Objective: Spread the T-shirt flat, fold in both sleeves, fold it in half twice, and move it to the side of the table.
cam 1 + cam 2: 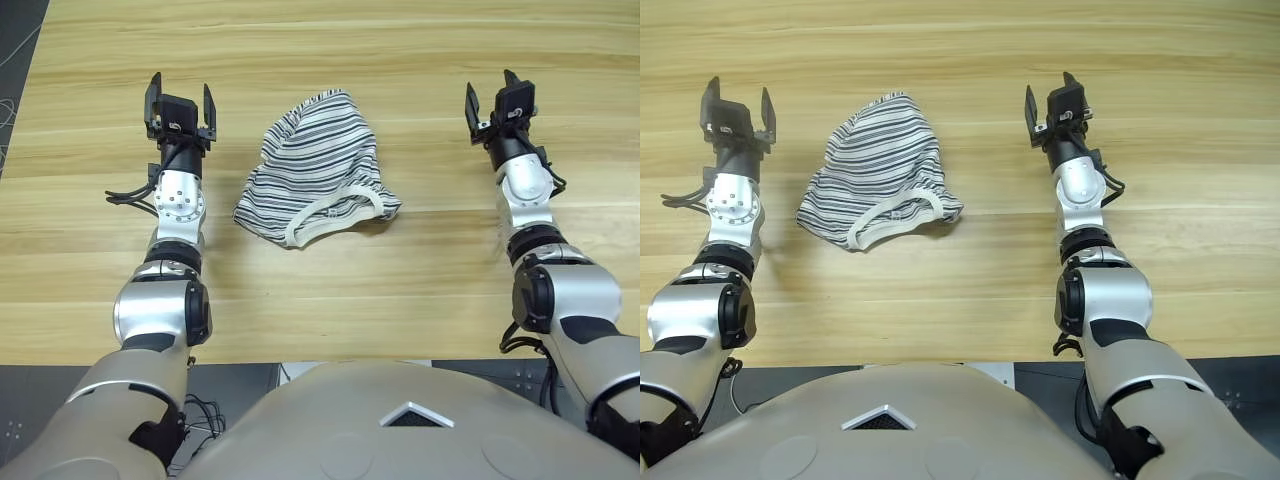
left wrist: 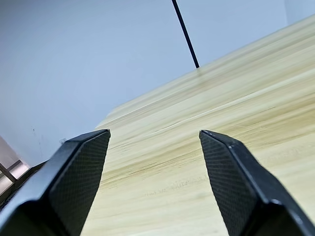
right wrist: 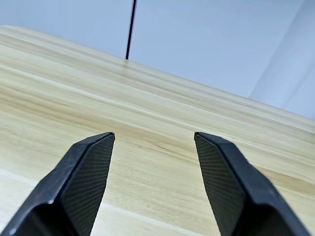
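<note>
Left gripper (image 1: 181, 88): released, both fingers spread wide with nothing between them; held low over the table (image 1: 400, 310) on the robot's left, near the T-shirt but apart from it.
Right gripper (image 1: 490, 86): likewise released and empty; held over bare wood on the robot's right, well apart from the T-shirt.
T-shirt (image 1: 318, 160): grey-and-white striped; lay bunched in a rounded heap on the table between the two arms, closer to the left one; not spread flat, no fold made.
Trim (image 1: 335, 215): white band looped along the near edge of the heap; probably the neckline, though the bunching left this uncertain.
Table: light wooden planks, near edge just ahead of the robot.
Wall (image 3: 197, 39): pale and plain, beyond the table's far edge.
</note>
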Robot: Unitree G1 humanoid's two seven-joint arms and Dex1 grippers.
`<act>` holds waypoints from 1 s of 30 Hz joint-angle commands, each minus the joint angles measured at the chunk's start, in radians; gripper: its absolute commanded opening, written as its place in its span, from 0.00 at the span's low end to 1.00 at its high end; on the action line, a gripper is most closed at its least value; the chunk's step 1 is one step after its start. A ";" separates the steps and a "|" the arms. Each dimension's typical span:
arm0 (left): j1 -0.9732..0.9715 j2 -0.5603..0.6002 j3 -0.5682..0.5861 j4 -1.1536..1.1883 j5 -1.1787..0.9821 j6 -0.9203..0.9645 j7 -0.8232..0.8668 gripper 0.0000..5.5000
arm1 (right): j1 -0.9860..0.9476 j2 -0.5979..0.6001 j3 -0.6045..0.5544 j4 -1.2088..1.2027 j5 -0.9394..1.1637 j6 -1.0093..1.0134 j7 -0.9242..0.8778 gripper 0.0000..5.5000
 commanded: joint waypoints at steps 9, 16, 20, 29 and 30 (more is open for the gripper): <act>-0.052 0.007 -0.076 0.022 0.082 0.009 0.028 0.62 | 0.025 0.006 0.070 -0.013 -0.070 -0.047 -0.068 0.54; -0.053 0.008 -0.081 0.024 0.086 0.019 0.036 0.62 | 0.021 0.007 0.075 -0.009 -0.077 -0.038 -0.074 0.54; -0.053 0.008 -0.082 0.025 0.086 0.022 0.039 0.62 | 0.018 0.007 0.077 -0.007 -0.079 -0.034 -0.075 0.54; -0.041 0.022 0.009 -0.015 -0.035 -0.071 -0.024 0.62 | 0.013 0.010 0.085 -0.005 -0.083 -0.030 -0.085 0.54; -0.031 0.056 0.013 -0.043 -0.046 -0.118 -0.062 0.62 | 0.011 0.010 0.083 -0.004 -0.081 -0.027 -0.086 0.54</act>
